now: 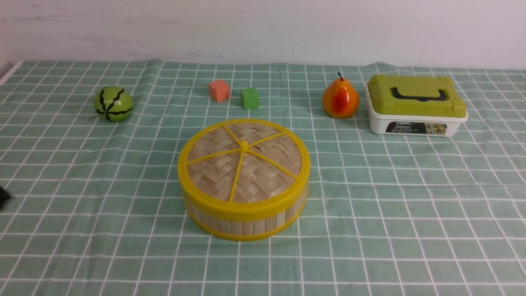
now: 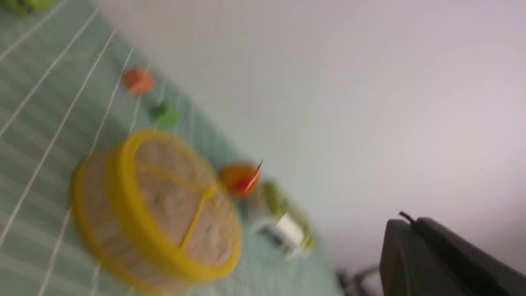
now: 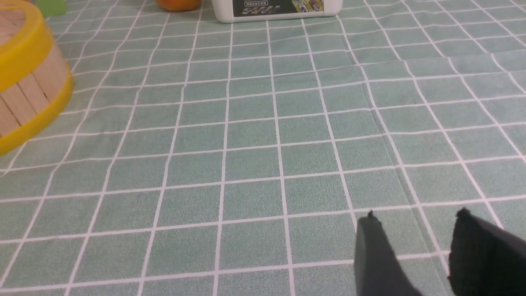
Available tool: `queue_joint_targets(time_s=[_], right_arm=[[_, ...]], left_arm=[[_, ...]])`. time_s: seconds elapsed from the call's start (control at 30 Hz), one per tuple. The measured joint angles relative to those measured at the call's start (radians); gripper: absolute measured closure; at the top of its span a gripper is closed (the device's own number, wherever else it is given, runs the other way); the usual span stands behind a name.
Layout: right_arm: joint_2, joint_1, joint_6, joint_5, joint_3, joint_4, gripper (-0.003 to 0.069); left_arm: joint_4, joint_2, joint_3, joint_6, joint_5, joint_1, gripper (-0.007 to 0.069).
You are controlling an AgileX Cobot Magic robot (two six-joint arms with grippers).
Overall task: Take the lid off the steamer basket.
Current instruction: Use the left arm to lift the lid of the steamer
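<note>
Steamer basket [image 1: 247, 224] stands upright left of centre on the checked cloth [image 1: 402, 230] in the front view, its woven lid [image 1: 267, 164] seated flat on top, the knob [image 1: 243, 146] pointing up. Only a dark blurred bit of the left arm [image 1: 3, 197] shows at the left edge, so the lid lies to that arm's right, well apart from it. Being round, the lid has no long axis; the knob is the feature to line up with. Counted there: one basket, one lid with one knob and five spokes, one striped green melon [image 1: 113, 103], one pear [image 1: 340, 98], two blocks, red [image 1: 219, 90] and green [image 1: 249, 98], and one white box [image 1: 417, 125] with its green cover [image 1: 415, 96].

In the left wrist view, the left gripper [image 2: 415, 224] is pressed together with nothing between its fingers. One basket and one lid show, blurred and apart from it. It would need to spread before taking the knob.

In the right wrist view, the right gripper [image 3: 417, 211] has its two fingers spread over the cloth, holding nothing, with part of the basket and lid well apart from it. Which arm is nearer cannot be told surely.
</note>
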State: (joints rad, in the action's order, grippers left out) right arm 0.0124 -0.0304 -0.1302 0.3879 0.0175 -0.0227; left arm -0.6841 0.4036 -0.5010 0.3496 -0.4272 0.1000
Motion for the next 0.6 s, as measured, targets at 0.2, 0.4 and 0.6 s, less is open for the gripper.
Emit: queue_joint_targets(time_s=[0.2, 0.4, 0.6], right_arm=[[0.000, 0.000, 0.000, 0.000, 0.000, 0.000, 0.0418], [0.000, 0.000, 0.000, 0.000, 0.000, 0.000, 0.0418], [0.000, 0.000, 0.000, 0.000, 0.000, 0.000, 0.0418]], left_arm=[[0.096, 0.474, -0.276, -0.213, -0.430, 0.000, 0.0637], [0.165, 0.887, -0.574, -0.304, -0.586, 0.001, 0.0637], [0.247, 1.170, -0.894, -0.232, -0.732, 0.106, 0.0637]])
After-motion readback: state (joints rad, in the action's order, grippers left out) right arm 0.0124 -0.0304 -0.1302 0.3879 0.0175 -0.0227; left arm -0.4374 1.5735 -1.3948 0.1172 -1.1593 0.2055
